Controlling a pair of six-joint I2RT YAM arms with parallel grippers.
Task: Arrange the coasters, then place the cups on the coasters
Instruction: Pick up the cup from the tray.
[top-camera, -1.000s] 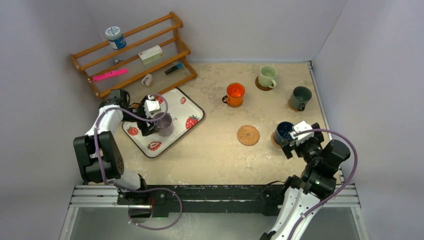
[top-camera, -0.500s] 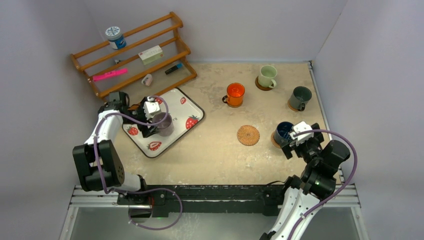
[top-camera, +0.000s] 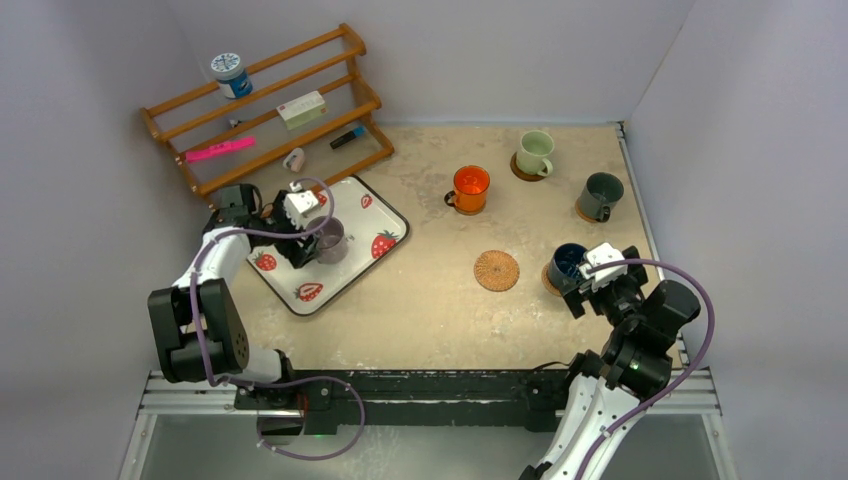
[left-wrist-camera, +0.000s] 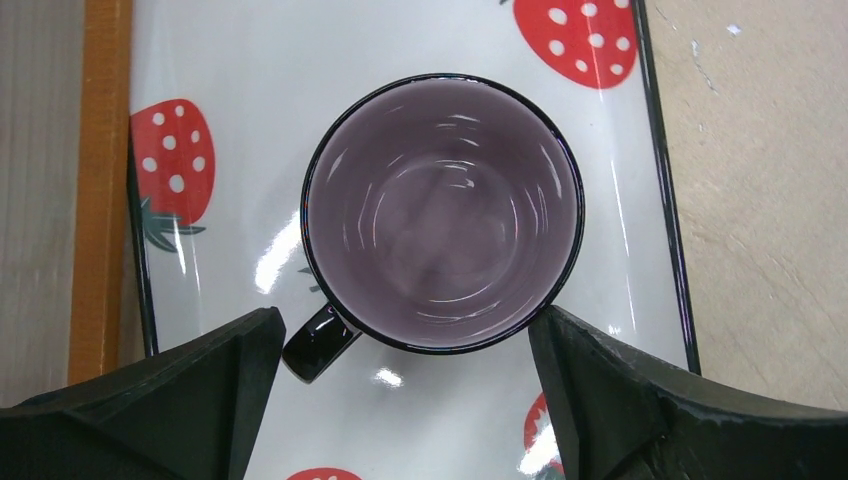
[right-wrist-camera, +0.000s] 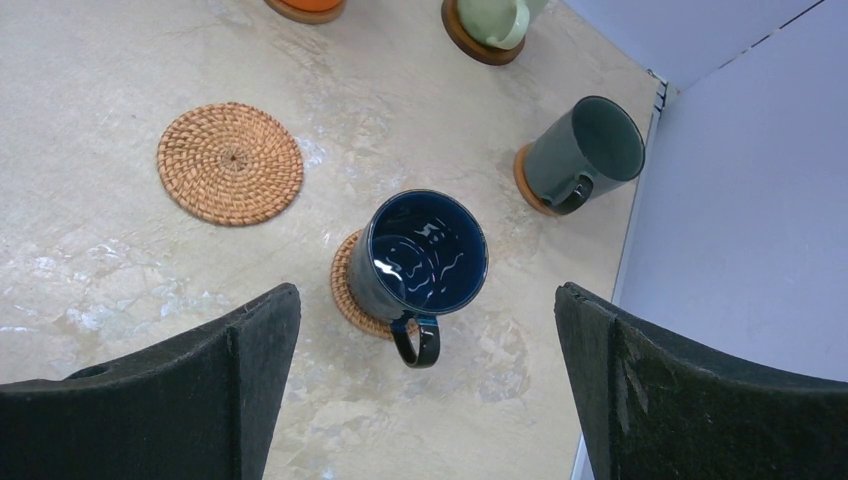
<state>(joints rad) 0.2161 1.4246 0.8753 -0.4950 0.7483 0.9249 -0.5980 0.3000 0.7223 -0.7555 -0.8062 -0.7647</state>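
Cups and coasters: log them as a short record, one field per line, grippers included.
on tray: purple cup, upright on the strawberry tray, no coaster under it
free coaster: wicker coaster, bare on the table
on coasters: dark blue cup, orange cup, pale green cup, dark grey-green cup, each on its own brown coaster
left gripper: open, fingers either side of the purple cup
right gripper: open, above the dark blue cup
left to do: purple cup onto the wicker coaster

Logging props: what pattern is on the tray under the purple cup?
The tray shows red strawberries on white, clearest in the left wrist view.
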